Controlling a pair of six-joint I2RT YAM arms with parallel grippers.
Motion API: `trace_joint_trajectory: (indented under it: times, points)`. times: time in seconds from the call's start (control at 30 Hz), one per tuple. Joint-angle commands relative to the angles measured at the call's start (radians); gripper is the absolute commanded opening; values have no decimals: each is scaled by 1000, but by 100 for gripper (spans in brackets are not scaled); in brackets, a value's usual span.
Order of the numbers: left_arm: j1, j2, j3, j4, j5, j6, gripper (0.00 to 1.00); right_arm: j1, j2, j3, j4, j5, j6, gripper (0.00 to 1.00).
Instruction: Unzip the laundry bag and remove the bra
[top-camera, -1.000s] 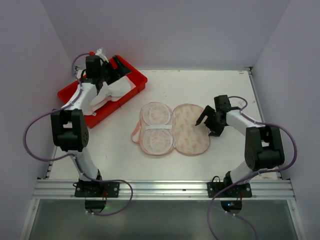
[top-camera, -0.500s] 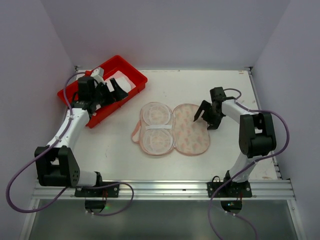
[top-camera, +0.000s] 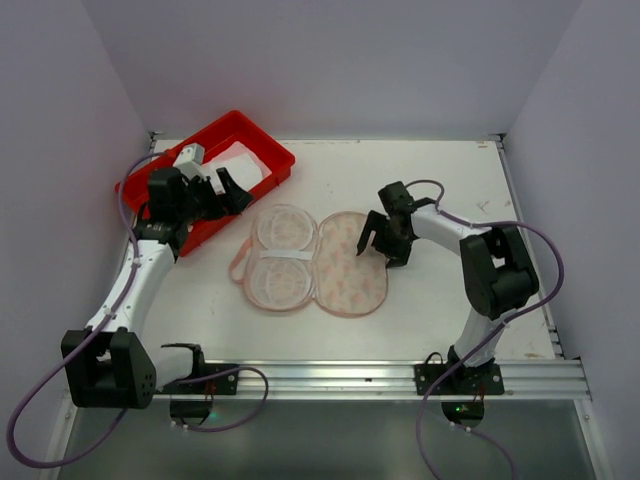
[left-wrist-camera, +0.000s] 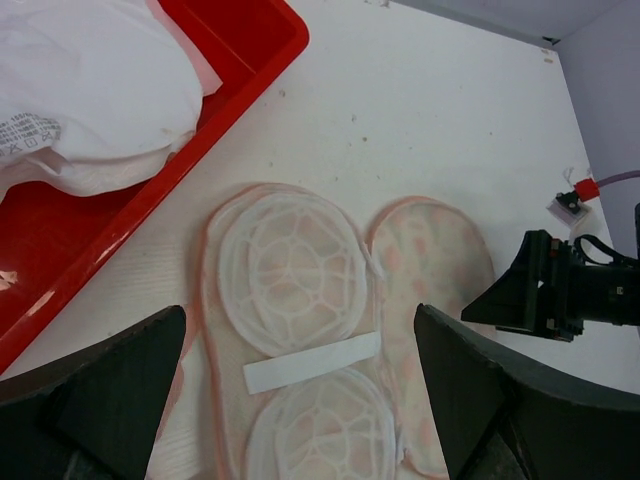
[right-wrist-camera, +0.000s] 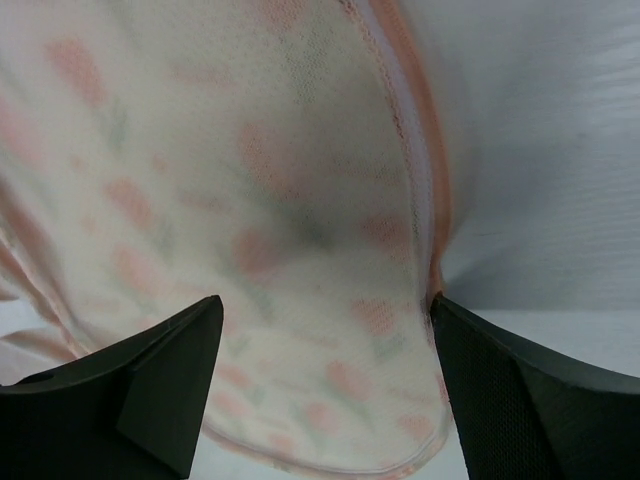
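The laundry bag (top-camera: 350, 268) lies unzipped and spread flat mid-table, its patterned half on the right and its mesh-cupped inner half (left-wrist-camera: 290, 270) on the left. The white bra (top-camera: 238, 166) lies in the red tray (top-camera: 236, 128); it also shows in the left wrist view (left-wrist-camera: 90, 90). My left gripper (top-camera: 228, 190) is open and empty, hovering by the tray's near edge, facing the bag's left half (left-wrist-camera: 300, 335). My right gripper (top-camera: 378, 246) is open at the bag's right edge. The patterned fabric (right-wrist-camera: 300, 200) and its pink trim fill the space between its fingers (right-wrist-camera: 326, 320).
The red tray stands at the back left, its rim (left-wrist-camera: 250, 40) close to the bag's far end. A white strip (left-wrist-camera: 312, 362) crosses the bag's inner half. Walls close in the table at back, left and right.
The bag has slid left with my right gripper against its right edge. My left gripper has drawn back from the tray towards the bag, leaving the bra in the tray.
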Motion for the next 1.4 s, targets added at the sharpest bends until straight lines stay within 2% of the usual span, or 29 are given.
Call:
trace_joint_trajectory:
  times: [0.0, 0.13, 0.33, 0.4, 0.53, 0.63, 0.67, 0.7, 0.9, 1.17, 1.27, 1.37]
  points:
    - [0, -28, -35, 53, -34, 44, 100, -20, -63, -27, -50, 201, 30, 86]
    - [0, -25, -46, 47, -47, 61, 100, -17, -15, -9, -47, 193, 2, 83]
    - [0, -37, -57, 41, -51, 64, 100, -8, -3, -41, -25, 186, -29, 63]
    - [0, -39, -55, 42, -56, 64, 100, -6, -24, -49, -25, 173, -32, 59]
    - [0, -38, -52, 37, -65, 67, 100, 0, -14, -56, -27, 162, -29, 40]
    - [0, -39, -55, 37, -68, 67, 100, 0, -7, -58, -26, 165, -35, 21]
    - [0, -38, -55, 36, -71, 67, 100, 0, -15, -64, -19, 159, -44, 9]
    - [0, -38, -54, 36, -71, 65, 100, 0, -26, -67, -19, 172, -47, 2]
    - [0, -39, -57, 44, -50, 61, 100, -2, -181, -47, -100, 261, -113, 0]
    - [0, -36, -57, 41, -54, 55, 100, -18, -356, 147, -326, 482, -266, 0]
    - [0, -28, -55, 31, -68, 50, 100, -15, -354, 279, -412, 475, -324, 0]
    - [0, -25, -55, 27, -71, 50, 100, -3, -313, 390, -453, 351, -368, 0]
